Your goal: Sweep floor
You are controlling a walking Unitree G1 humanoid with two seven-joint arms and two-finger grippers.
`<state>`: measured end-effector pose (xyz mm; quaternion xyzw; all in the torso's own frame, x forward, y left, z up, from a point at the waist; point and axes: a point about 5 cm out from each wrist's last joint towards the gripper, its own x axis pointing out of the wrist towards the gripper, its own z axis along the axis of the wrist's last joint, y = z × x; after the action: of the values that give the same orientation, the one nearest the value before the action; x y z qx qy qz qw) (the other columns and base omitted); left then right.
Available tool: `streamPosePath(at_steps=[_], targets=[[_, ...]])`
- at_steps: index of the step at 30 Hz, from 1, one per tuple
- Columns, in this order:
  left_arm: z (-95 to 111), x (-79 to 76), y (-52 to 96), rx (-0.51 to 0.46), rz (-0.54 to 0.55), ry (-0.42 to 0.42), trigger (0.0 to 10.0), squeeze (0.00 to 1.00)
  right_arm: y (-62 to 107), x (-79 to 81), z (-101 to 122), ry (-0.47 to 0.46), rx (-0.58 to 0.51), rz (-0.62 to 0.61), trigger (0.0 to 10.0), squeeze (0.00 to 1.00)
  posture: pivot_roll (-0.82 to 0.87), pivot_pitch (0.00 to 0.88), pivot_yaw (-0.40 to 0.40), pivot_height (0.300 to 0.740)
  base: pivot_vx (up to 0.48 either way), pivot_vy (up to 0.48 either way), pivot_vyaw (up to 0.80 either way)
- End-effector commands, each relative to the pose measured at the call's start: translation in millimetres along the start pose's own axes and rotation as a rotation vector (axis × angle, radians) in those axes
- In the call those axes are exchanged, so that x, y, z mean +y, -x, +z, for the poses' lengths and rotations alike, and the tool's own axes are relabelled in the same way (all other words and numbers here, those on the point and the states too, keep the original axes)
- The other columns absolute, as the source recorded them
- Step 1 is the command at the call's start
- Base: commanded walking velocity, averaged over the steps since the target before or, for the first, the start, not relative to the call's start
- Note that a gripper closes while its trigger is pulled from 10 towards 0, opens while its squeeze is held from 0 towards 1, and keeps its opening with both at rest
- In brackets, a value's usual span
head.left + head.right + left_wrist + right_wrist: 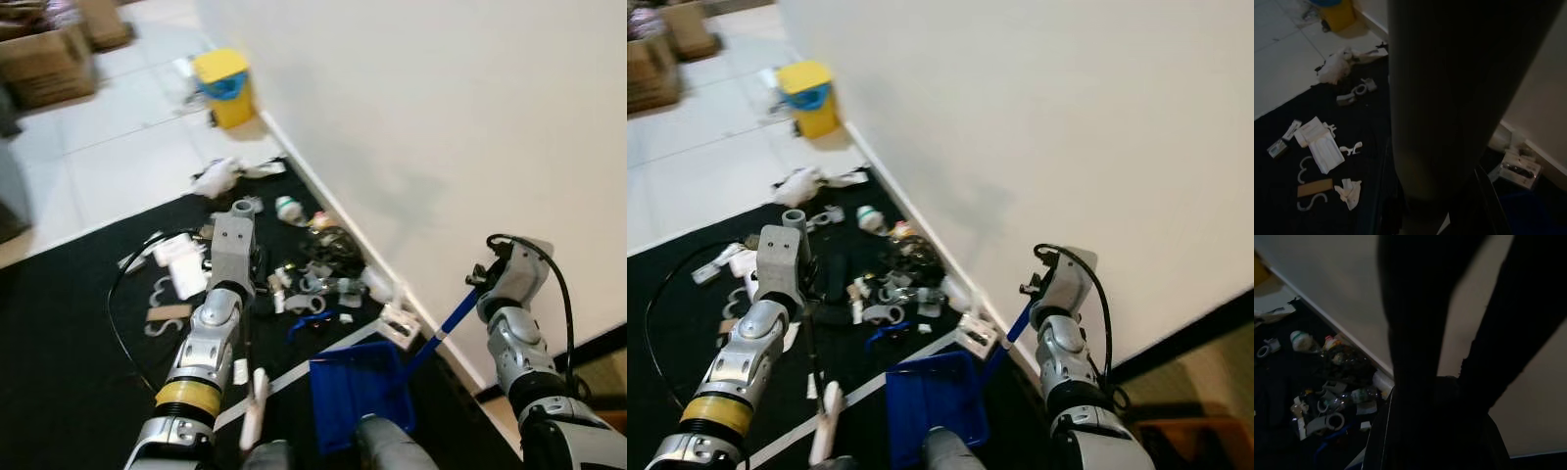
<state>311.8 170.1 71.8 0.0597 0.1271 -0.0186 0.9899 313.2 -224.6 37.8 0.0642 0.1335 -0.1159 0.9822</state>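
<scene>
Blue dustpan (358, 392) front edge cut off

Two dark gripper fingers (1415, 333) close to the lens. Beyond them: litter pile (1337, 387) on black mat (1273, 382), against white wall (1342, 279).

One blue dustpan (358, 392), one yellow bin (226, 86), two cardboard boxes (47, 64).
</scene>
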Motion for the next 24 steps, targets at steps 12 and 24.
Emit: streamPosePath(at_steps=[12, 24], targets=[[4.4, -2.5, 1.9, -0.019, -0.027, -0.023, 10.0, 0.0, 2.9, -6.2, -6.0, -0.022, 0.019, -0.026, 10.0, 0.0, 0.01, 0.105, 0.001, 0.74, 0.0, 0.0, 0.0], [3.7, -3.3, 3.0, -0.017, -0.016, -0.023, 10.0, 0.0, 2.7, -5.6, -5.7, -0.02, 0.021, -0.022, 10.0, 0.0, 0.01, 0.104, -0.01, 0.74, 0.0, 0.158, 0.0]])
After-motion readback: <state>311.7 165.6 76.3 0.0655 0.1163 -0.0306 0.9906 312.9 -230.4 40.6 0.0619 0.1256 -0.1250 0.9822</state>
